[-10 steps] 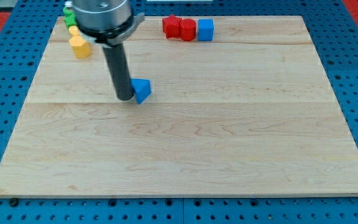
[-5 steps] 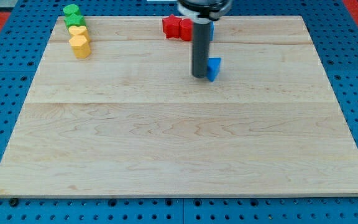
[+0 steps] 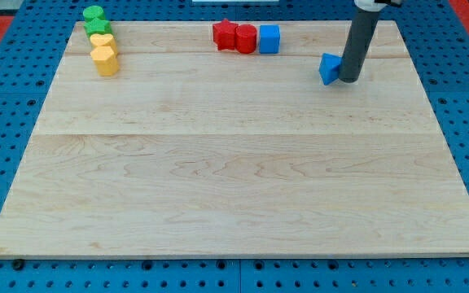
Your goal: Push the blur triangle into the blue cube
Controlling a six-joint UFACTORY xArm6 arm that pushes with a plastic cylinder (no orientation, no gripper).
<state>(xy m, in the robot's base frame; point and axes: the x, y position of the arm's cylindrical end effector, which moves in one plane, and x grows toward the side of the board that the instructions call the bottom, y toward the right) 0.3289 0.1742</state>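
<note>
Our arm has no jaws, only rod. My tip [image 3: 348,80] touches blue triangle [image 3: 328,68] on its right, near desk's [image 3: 234,187] top-right corner. Blue cube [image 3: 269,38] sits apart at top edge, beside red blocks [image 3: 234,37].

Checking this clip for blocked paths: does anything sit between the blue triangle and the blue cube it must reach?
Nothing visible does. The blue triangle lies to the view's right of the blue cube, with bare board between them. My tip sits against the triangle's right side, away from the cube.
</note>
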